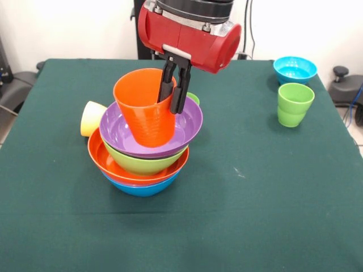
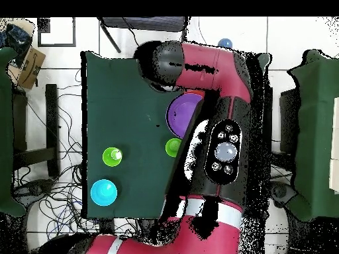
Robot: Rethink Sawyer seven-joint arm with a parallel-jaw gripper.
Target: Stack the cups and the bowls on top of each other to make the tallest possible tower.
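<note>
**Orange cup pinched by its rim, sitting in the purple bowl on top of the tower**

Your gripper [image 1: 175,88] is closed narrow on the orange cup [image 1: 146,107]: one finger inside the rim, the other outside, wall between them. The cup sits tilted inside the purple bowl [image 1: 190,126], the top of the tower [image 1: 144,153]. Below it come the lime green bowl [image 1: 136,163], the orange bowl [image 1: 105,161], then the blue bowl [image 1: 142,188] at the base.

Handling, as a judgement: thin glossy plastic, light, stiff enough but slick. A rim pinch like yours is the sensible hold; the tapered wall gives the fingers little to bite on lower down. The nested bowls look loose on each other, so any side push on the cup may shift the pile. Let go only w/ the cup seated flat.

Other pieces: yellow cup [image 1: 91,118] lying on its side just behind the tower, a green cup's rim [image 1: 193,97] behind the purple bowl, light green cup [image 1: 295,104] and turquoise bowl [image 1: 294,69] well apart at the table's [image 1: 272,198] far corner.

No brands, labels or readable writing on anything.
</note>
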